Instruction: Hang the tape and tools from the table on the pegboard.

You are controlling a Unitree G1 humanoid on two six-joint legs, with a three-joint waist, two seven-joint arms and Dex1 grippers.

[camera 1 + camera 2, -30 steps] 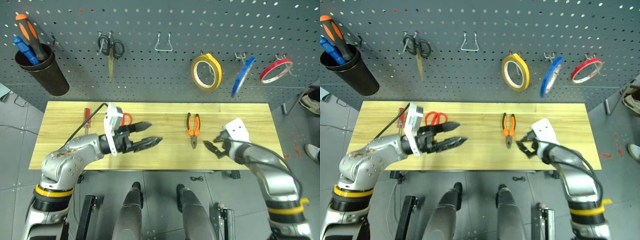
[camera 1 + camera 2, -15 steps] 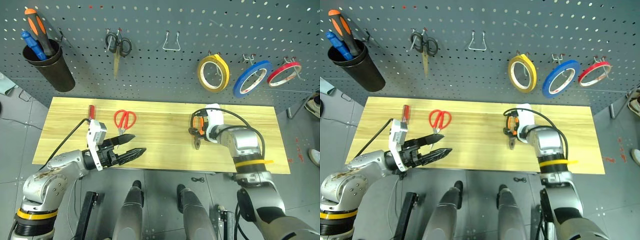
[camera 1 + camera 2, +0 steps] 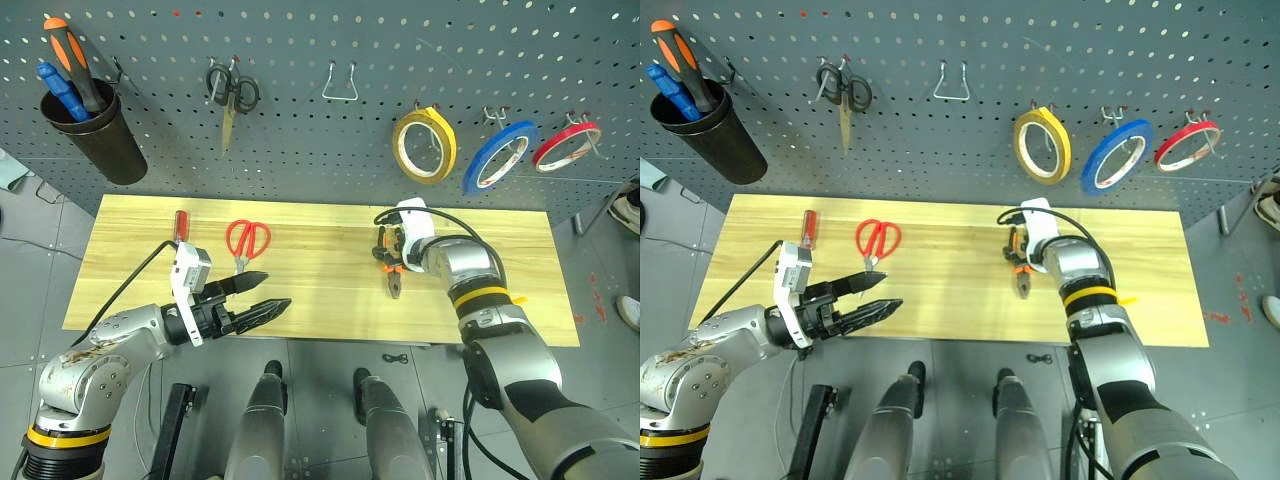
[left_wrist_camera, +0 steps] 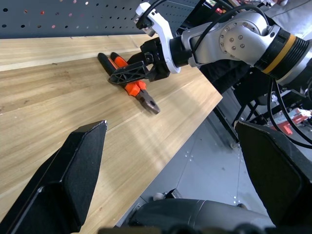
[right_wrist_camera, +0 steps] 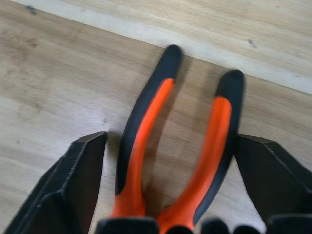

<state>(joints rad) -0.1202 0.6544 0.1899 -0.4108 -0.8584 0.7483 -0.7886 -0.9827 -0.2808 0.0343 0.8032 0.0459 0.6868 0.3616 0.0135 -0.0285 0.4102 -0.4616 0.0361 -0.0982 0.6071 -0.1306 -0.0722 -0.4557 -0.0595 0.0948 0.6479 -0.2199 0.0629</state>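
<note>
Orange-and-black pliers (image 3: 394, 272) lie on the pale wooden table (image 3: 515, 285). My right gripper (image 5: 170, 141) is open and low over them, one finger on each outer side of the two handles (image 5: 146, 126). My left gripper (image 3: 270, 292) is open and empty above the table's front edge, left of centre. Red-handled scissors (image 3: 245, 240) and a slim red-handled screwdriver (image 3: 181, 224) lie on the table behind it. The blue tape (image 3: 497, 158) hangs on a hook of the grey-blue pegboard (image 3: 300, 150).
On the pegboard hang a yellow tape roll (image 3: 425, 147), a red ring (image 3: 567, 145), small black-handled scissors (image 3: 230, 95) and a bare wire hook (image 3: 340, 85). A black cup (image 3: 100, 140) with orange and blue screwdrivers hangs at far left.
My right gripper has gone from the table's front right forward and leftward onto the pliers. My left gripper has drawn back to the front edge. The camera view also shifted.
</note>
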